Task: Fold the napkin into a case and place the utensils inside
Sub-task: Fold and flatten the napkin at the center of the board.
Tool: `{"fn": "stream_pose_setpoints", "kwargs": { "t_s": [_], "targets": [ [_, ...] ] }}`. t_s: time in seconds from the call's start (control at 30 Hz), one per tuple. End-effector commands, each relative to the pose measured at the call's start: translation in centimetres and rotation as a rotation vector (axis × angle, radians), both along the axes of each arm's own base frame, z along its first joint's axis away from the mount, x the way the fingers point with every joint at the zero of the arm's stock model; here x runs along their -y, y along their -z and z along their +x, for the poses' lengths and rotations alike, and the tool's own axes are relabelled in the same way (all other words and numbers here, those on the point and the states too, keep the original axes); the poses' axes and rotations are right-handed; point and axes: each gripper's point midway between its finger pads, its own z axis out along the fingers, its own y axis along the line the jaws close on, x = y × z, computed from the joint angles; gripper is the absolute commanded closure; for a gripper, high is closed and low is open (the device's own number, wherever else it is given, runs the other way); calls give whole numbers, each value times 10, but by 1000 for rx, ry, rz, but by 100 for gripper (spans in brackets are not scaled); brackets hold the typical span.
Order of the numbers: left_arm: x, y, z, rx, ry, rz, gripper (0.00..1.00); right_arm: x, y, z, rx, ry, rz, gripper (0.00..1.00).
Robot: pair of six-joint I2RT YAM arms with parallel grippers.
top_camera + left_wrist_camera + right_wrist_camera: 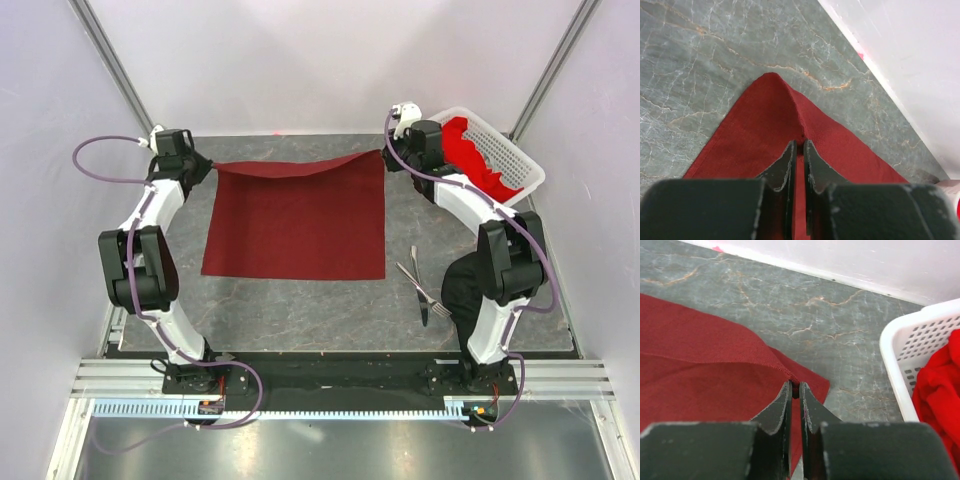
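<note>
The napkin (297, 220) lies spread flat on the tabletop (300, 305), with its far edge lifted well off it and sagging between the corners. The left tool (798, 146) is clamped on the napkin's far left corner and the right tool (795, 386) on its far right corner, each with jaws nearly together and cloth pinched between them. The utensils (420, 287) lie crossed just right of the napkin's near right corner, not touching it. A white basket (525, 160) holding bright red cloth (478, 150) stands right of the napkin's far right corner.
</note>
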Motion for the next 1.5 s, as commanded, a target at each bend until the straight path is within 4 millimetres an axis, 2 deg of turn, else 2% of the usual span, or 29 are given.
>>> {"fn": "stream_pose_setpoints", "kwargs": {
  "t_s": [0.0, 0.03, 0.07, 0.1, 0.13, 0.17, 0.2, 0.27, 0.4, 0.47, 0.5, 0.57, 0.6, 0.67, 0.7, 0.77, 0.87, 0.97, 1.03, 1.17, 1.27, 1.47],
  "targets": [
    [-6, -32, -3, 15, 20, 30, 98, -7, -38, -15, 38, -56, 25, 100],
    [0, -24, -13, -42, 44, 9, 98, -8, -30, -26, 0, -54, 44, 100],
    [1, -29, -18, -52, 49, 2, 98, -9, -31, -32, -10, -51, 58, 100],
    [3, -26, -25, -74, 56, -6, 98, -10, -43, -42, -1, -49, 75, 100],
    [8, -26, -31, -85, 77, -23, 98, -9, -31, -53, -47, -35, 101, 100],
    [11, -23, -47, -120, 82, -33, 98, -10, -32, -60, -54, -32, 115, 100],
    [13, -21, -55, -138, 81, -45, 98, -7, -25, -76, -94, -25, 121, 100],
    [17, -17, -77, -171, 94, -63, 98, -4, -19, -91, -147, 13, 159, 100],
    [10, -16, -107, -230, 108, -30, 98, 2, -4, -129, -245, 32, 187, 100],
    [8, -7, -122, -286, 117, -17, 98, 1, 3, -146, -295, 34, 202, 100],
    [10, -8, -127, -291, 125, -18, 98, 0, 16, -157, -333, 19, 206, 100],
    [13, 7, -142, -335, 136, -26, 98, -7, 28, -177, -378, -23, 227, 100],
    [13, 8, -147, -339, 134, -23, 98, -10, 31, -183, -386, -34, 232, 100],
    [14, 26, -161, -383, 125, -24, 98, -14, 37, -194, -408, -53, 237, 100],
    [11, 33, -166, -403, 113, -14, 98, -13, 47, -201, -432, -52, 233, 100],
    [10, 50, -176, -452, 112, -8, 98, -17, 56, -210, -459, -74, 246, 100],
    [10, 70, -186, -514, 107, -21, 98, -16, 82, -221, -514, -70, 222, 100],
    [10, 81, -189, -552, 108, -21, 98, -12, 84, -215, -507, -50, 195, 100],
    [12, 79, -188, -555, 116, -27, 98, -9, 81, -215, -505, -46, 170, 100],
    [5, 56, -189, -507, 98, 13, 98, -5, 58, -214, -462, -42, 160, 100],
    [-2, 38, -194, -478, 71, 47, 98, -2, 54, -223, -473, -41, 150, 100],
    [-10, 37, -209, -495, 33, 67, 98, 0, 56, -243, -512, -58, 154, 100]
  ]
}}
